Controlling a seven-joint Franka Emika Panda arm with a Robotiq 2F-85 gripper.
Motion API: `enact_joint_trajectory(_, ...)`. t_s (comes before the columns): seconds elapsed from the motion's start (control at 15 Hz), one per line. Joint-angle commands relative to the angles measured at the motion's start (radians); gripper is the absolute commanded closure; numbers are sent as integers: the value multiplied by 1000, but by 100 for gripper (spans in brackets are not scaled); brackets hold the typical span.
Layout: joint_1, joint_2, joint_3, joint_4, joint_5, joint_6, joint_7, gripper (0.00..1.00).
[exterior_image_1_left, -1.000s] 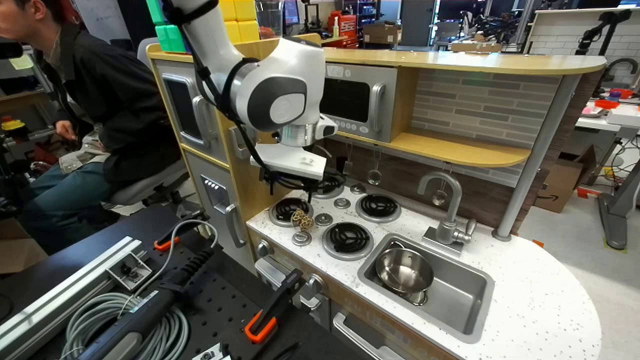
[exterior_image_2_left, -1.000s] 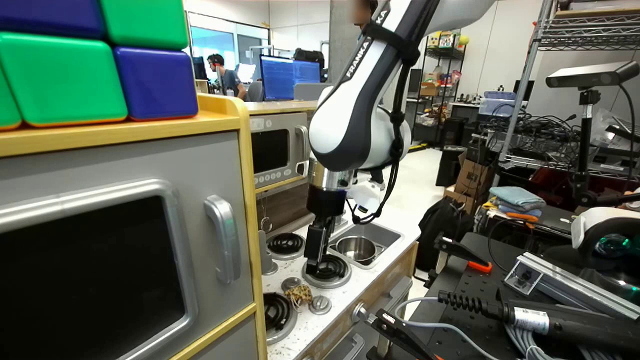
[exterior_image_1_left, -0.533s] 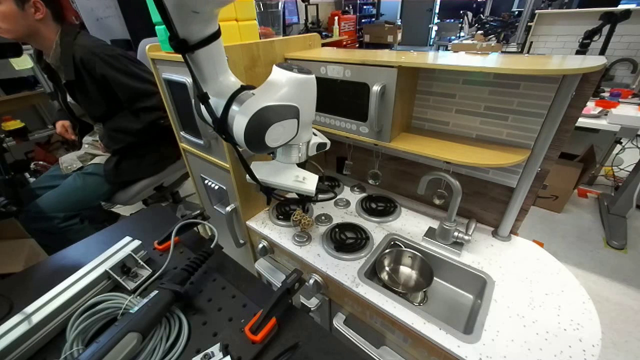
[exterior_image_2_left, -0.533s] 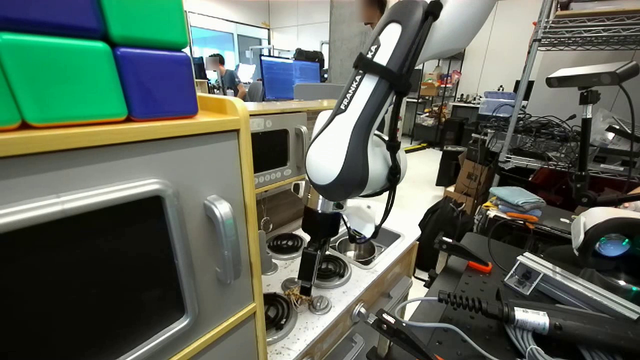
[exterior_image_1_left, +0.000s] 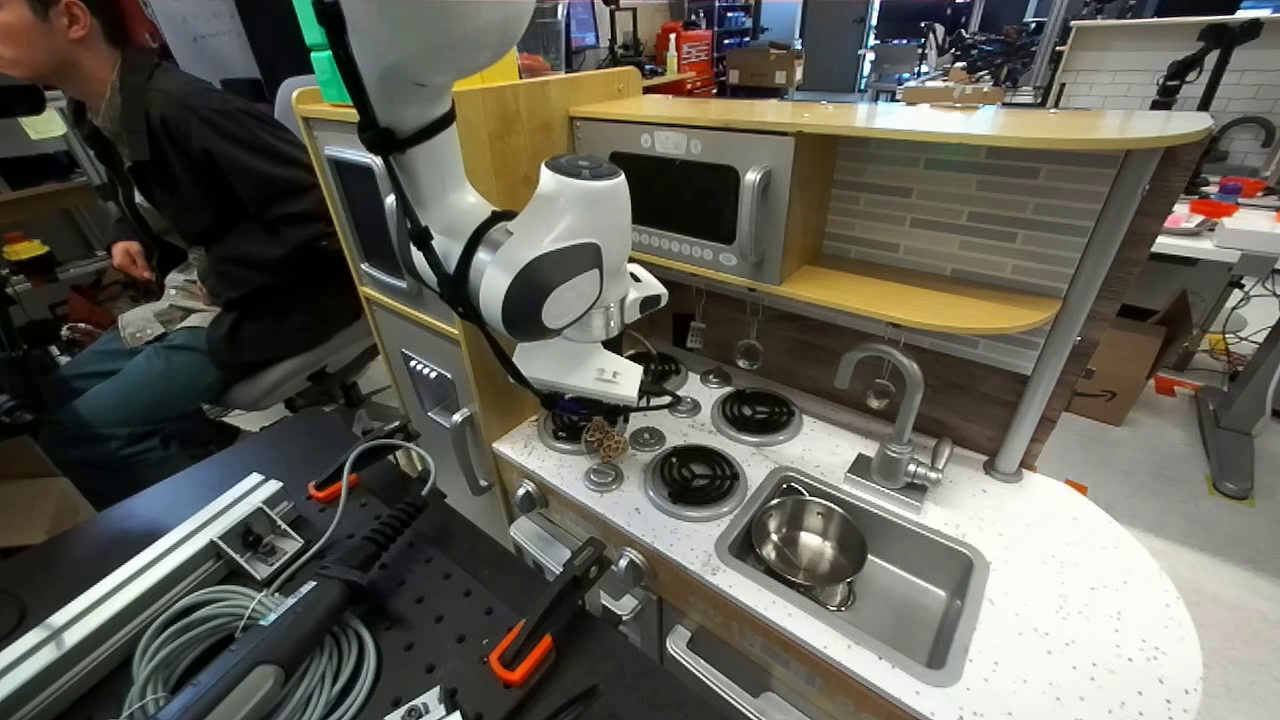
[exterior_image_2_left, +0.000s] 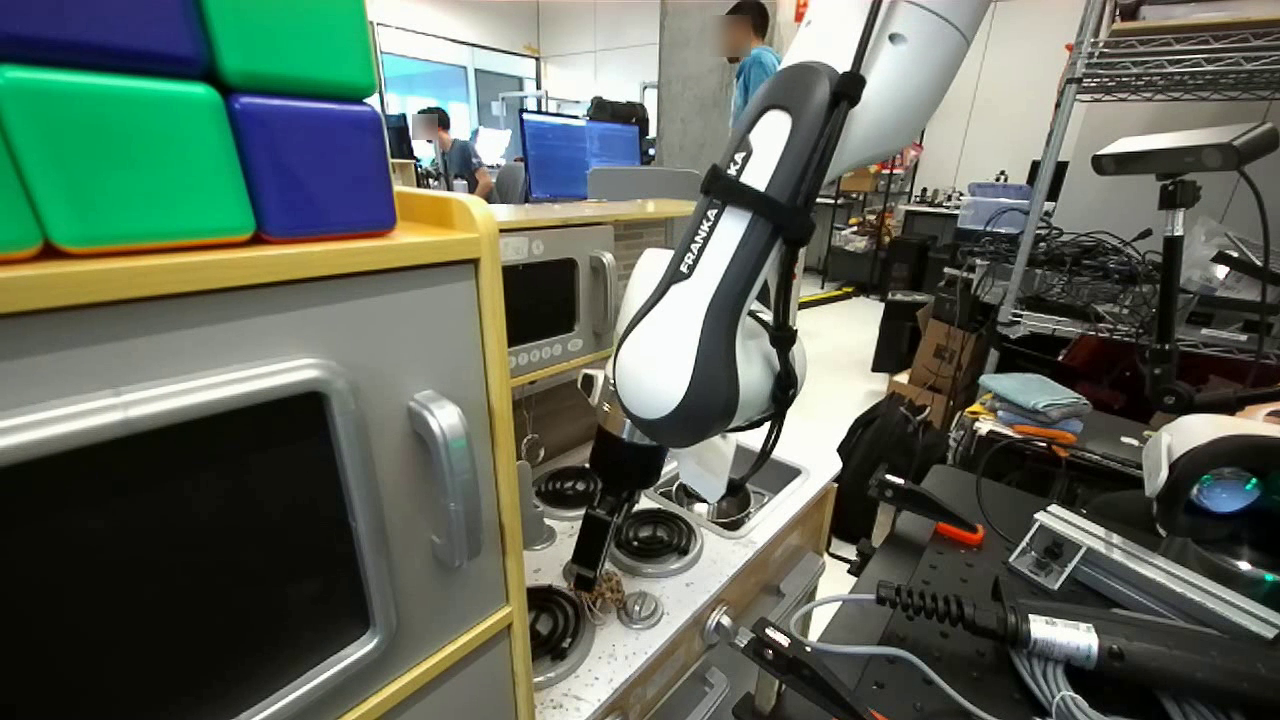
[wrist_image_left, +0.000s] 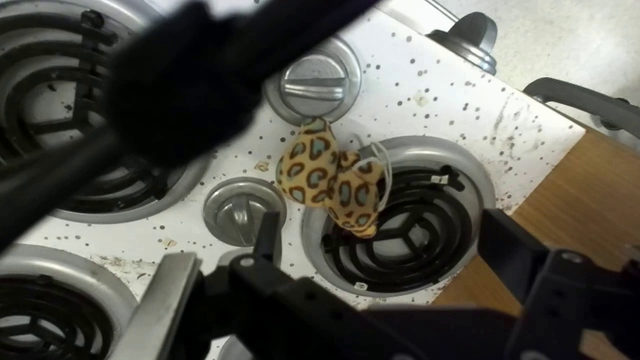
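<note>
Both exterior views show a pot (exterior_image_1_left: 810, 540) in the sink (exterior_image_1_left: 920, 600); at wrist view's centre, a spotted object (wrist_image_left: 317, 172) lies on the table (wrist_image_left: 395, 90), end effector (wrist_image_left: 380, 217) spread wide.

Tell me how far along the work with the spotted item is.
Looks largely done: the reach; the gripper stands open close to the spotted item. In hand, apparently: the grasp, though nothing is gripped yet. Left: closing and any lift; the item lies partly over a burner.
</note>
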Motion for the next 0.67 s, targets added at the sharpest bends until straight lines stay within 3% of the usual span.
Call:
enact_joint_trajectory(0.0,33,55,-32,53,-48,32,68,0)
enact_joint_trajectory(0.2,51,80,-50,78,-66,30,98,1)
enact_joint_trajectory(0.27,54,87,-51,82,-72,34,103,25)
enact_joint_trajectory(0.33,56,93,-52,86,-75,35,106,25)
enact_joint_trajectory(0.6,51,104,-45,100,-71,25,114,55)
